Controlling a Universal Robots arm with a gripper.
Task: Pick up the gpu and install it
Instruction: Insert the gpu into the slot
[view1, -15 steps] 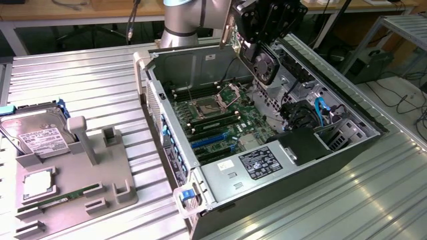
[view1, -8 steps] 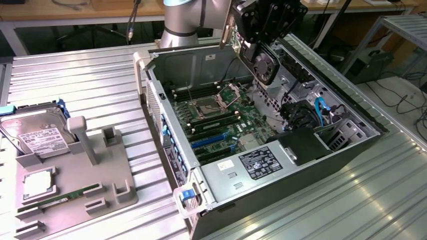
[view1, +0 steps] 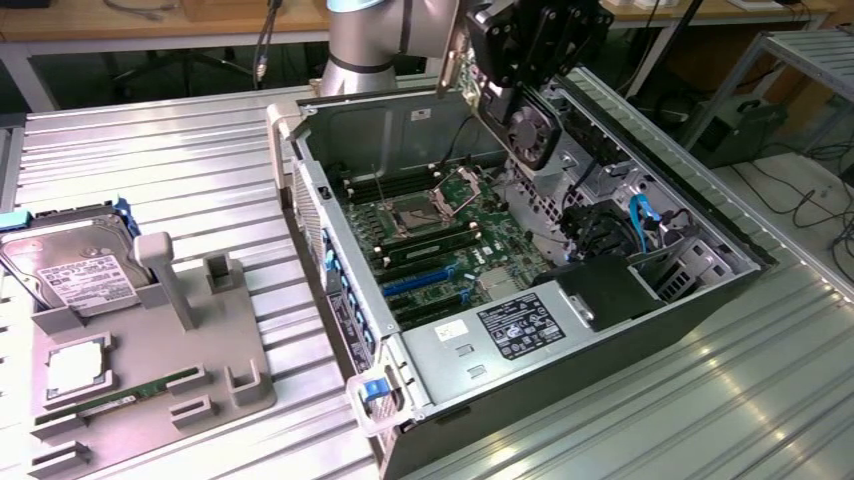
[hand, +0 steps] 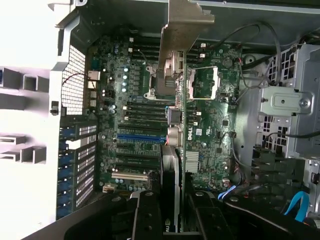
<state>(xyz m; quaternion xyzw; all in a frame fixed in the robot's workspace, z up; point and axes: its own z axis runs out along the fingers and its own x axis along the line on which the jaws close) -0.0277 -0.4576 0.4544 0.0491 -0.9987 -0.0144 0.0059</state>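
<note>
The one word that reads clearly is "DELL", printed in white on the green motherboard (hand: 215, 135) inside the computer case, seen in the wrist view. In the exterior view, a black label (view1: 523, 330) on the silver power supply (view1: 454, 350) carries white print and marks too small to read. The white label on the hard drive (view1: 74, 275) has print that is likewise illegible.
</note>
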